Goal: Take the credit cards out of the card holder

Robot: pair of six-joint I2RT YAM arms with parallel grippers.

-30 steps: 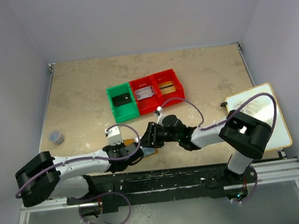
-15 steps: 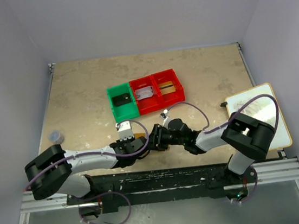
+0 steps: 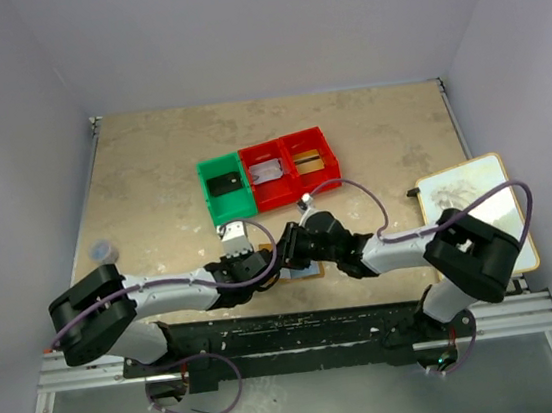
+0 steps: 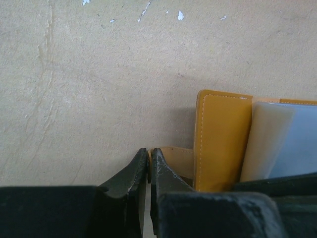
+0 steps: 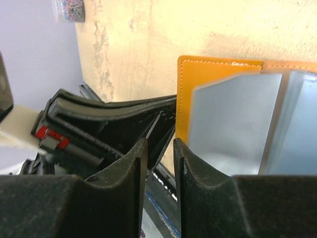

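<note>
The orange-tan card holder lies open on the table between both arms, its pale blue-grey pockets facing up. My left gripper is shut on its little tan tab clasp, at the card holder's left edge. My right gripper hangs just over that same edge, jaws a narrow gap apart with nothing clamped between them. Three credit cards lie in the bins: a black one, a grey-white one and a gold-tan one. I cannot tell whether a card sits in the pockets.
A green bin and two red bins stand in a row behind the grippers. A white tan-edged board lies at the right edge. A small jar stands at the far left. Both grippers nearly touch.
The right gripper's jaws have narrowed. Both wrists have shifted a little toward the far side, and the card holder's blue-grey inside now shows beside the right gripper.
</note>
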